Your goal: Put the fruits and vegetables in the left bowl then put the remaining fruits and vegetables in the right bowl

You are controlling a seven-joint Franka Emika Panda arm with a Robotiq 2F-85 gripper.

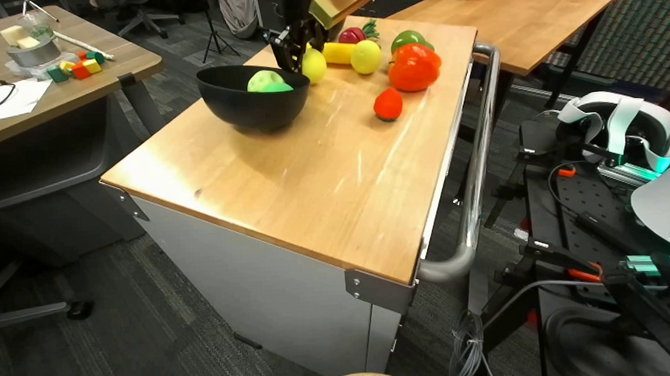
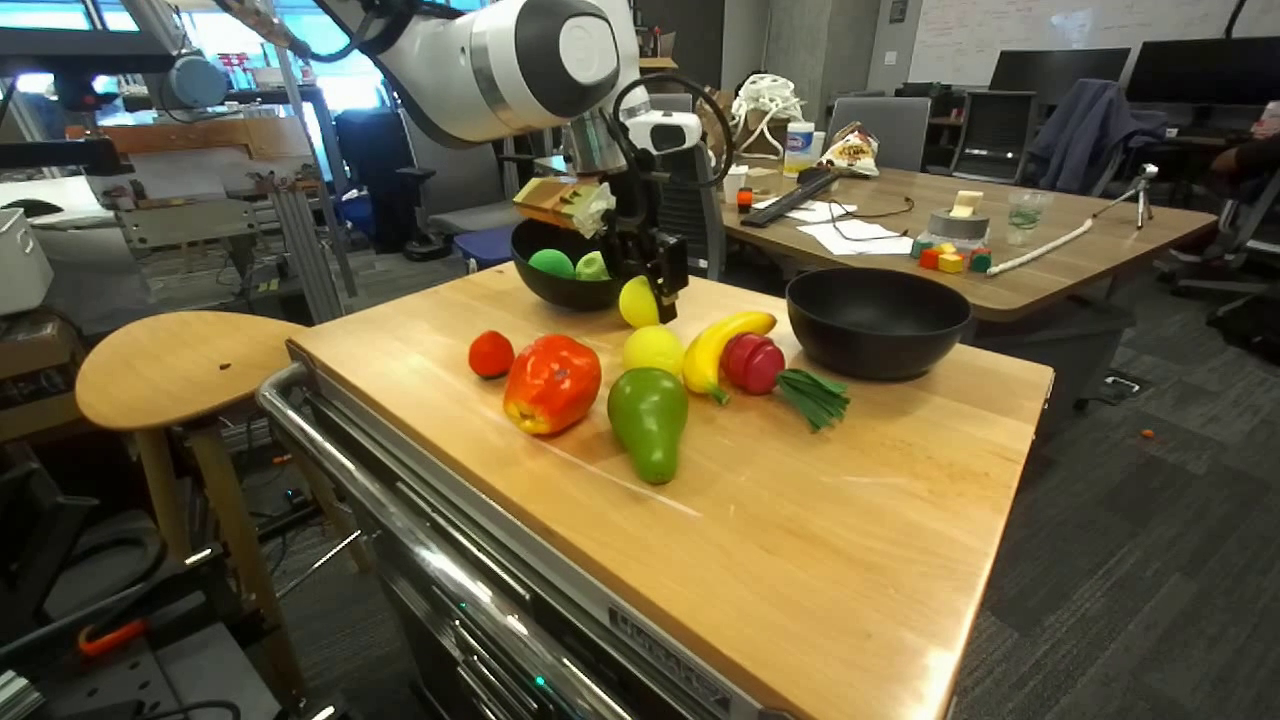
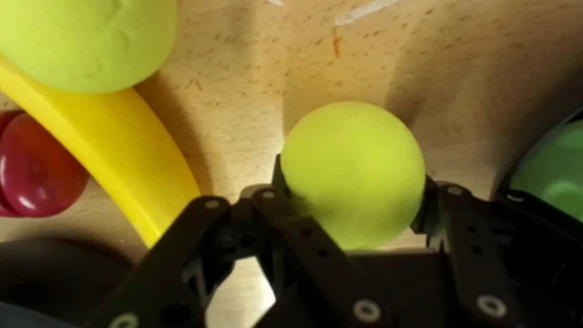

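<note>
Green balls (image 2: 551, 263), 2 visible, lie in the left bowl (image 2: 560, 292), the end effector (image 3: 354, 184) beside it is clamped on a yellow lemon (image 2: 636, 303), the cart label (image 2: 668, 655) is blurred past reading, and farther right stands the right bowl (image 2: 880, 335).

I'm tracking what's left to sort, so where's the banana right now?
In an exterior view, the banana lies on the wooden cart top, just right of the picture's centre, between a round yellow fruit and a radish-like red vegetable.
</note>
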